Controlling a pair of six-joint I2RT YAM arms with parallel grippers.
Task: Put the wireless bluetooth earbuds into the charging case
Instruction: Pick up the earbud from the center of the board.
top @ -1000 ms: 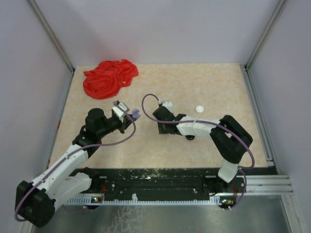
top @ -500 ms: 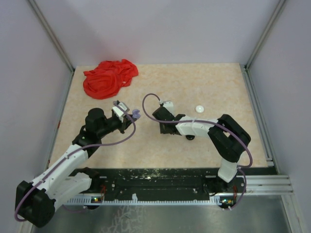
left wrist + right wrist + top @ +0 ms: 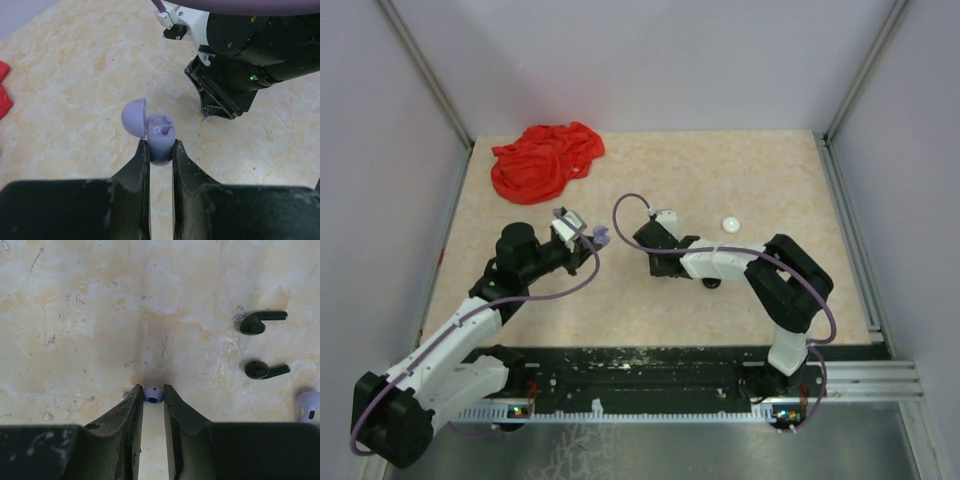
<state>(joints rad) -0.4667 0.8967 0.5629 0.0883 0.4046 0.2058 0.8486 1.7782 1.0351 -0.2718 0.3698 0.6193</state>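
My left gripper (image 3: pixel 160 150) is shut on a lavender charging case (image 3: pixel 161 136) and holds it above the table with its round lid (image 3: pixel 134 116) flipped open to the left. In the top view the case (image 3: pixel 601 237) hangs just left of my right arm. My right gripper (image 3: pixel 153 393) points down at the table, and its fingertips press both sides of a small lavender earbud (image 3: pixel 153 395) lying there. Two black earbuds (image 3: pixel 261 322) (image 3: pixel 265 370) lie to the right of it. Another lavender earbud (image 3: pixel 308 406) shows at the right edge.
A crumpled red cloth (image 3: pixel 545 160) lies at the back left. A small white round piece (image 3: pixel 731 224) rests behind the right arm, and a small black item (image 3: pixel 711 284) sits under that arm. Metal-framed walls (image 3: pixel 850 200) enclose the table.
My right gripper's fingers have closed in on the lavender earbud while the arm stayed almost in place. The left arm and the case have not moved.
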